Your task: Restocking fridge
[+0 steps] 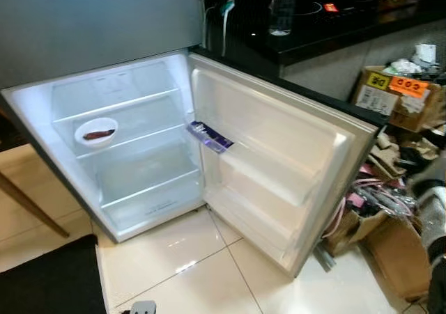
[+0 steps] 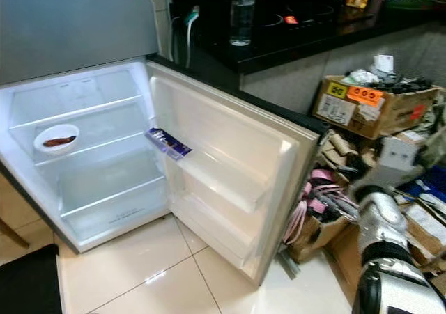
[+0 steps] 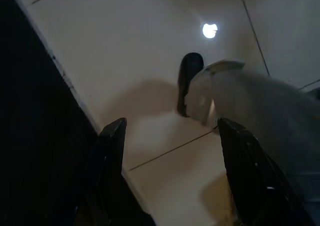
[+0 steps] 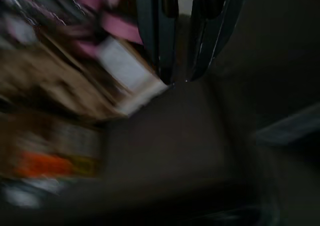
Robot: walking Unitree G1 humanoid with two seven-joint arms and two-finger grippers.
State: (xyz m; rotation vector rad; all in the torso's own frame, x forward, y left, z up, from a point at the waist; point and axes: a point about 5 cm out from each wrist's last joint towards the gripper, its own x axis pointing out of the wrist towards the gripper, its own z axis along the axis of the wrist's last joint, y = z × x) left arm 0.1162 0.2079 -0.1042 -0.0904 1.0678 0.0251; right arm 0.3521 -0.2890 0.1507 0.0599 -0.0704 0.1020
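White plastic shelves glow inside the open fridge (image 1: 132, 147), nearly bare and awaiting stock.

Its door (image 1: 279, 168) swings wide toward 3 o'clock, which leaves the shelves free to reach; the black tabletop (image 1: 334, 21) at 12 o'clock carries a clear bottle (image 1: 283, 6). Cardboard boxes (image 2: 369, 105) of clutter crowd the floor at 3 o'clock. A white bowl (image 1: 96, 131) with something dark red in it sits on a middle shelf at 9 o'clock, and a blue packet (image 1: 209, 136) lies in the upper door rack. The left pincer (image 3: 170, 131) hangs released over pale floor tiles (image 3: 150, 60). The right pincer (image 4: 182, 78) points at the boxes, fingers nearly closed and, as far as the blur lets me judge, empty.
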